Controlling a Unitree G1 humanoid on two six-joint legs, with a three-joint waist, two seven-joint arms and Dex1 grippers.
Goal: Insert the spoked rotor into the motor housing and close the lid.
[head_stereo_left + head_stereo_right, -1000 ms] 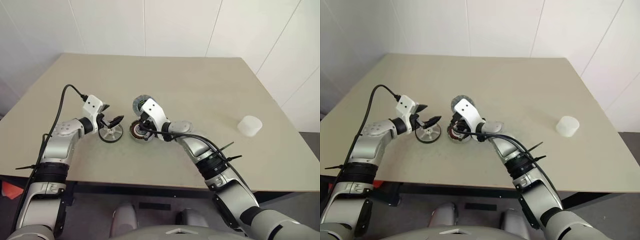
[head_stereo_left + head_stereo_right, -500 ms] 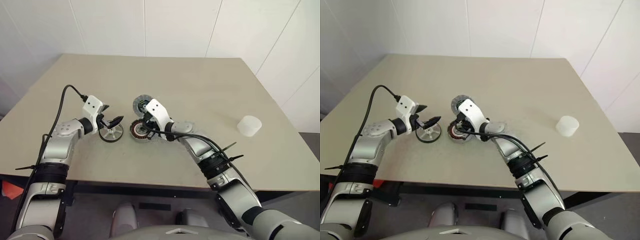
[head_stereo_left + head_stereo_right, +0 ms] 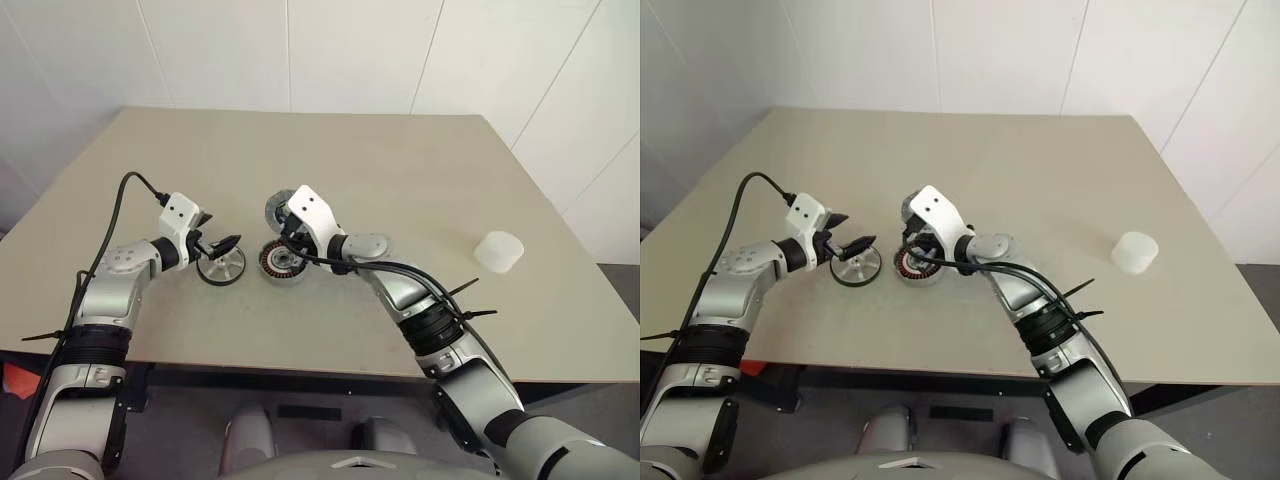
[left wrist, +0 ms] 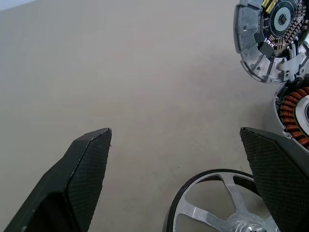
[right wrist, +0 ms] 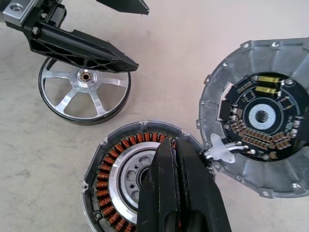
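— What did we see of the two hands?

— Our left hand (image 3: 213,245) had its fingers spread wide with nothing between them, poised over the spoked rotor (image 5: 85,90). Our right hand (image 5: 176,159) had its fingers pressed together, empty, hovering over the motor housing (image 3: 283,261).

— And where did we find the parts?

— All three lay flat on the counter (image 3: 400,180), nearer its front edge than its back and left of the middle. The rotor sat just beside the housing, on the side toward the counter's left edge. The lid (image 5: 263,121) lay inner face up, touching the housing's rim on the far side. A translucent white cup (image 3: 499,251) stood well apart, near the right edge.
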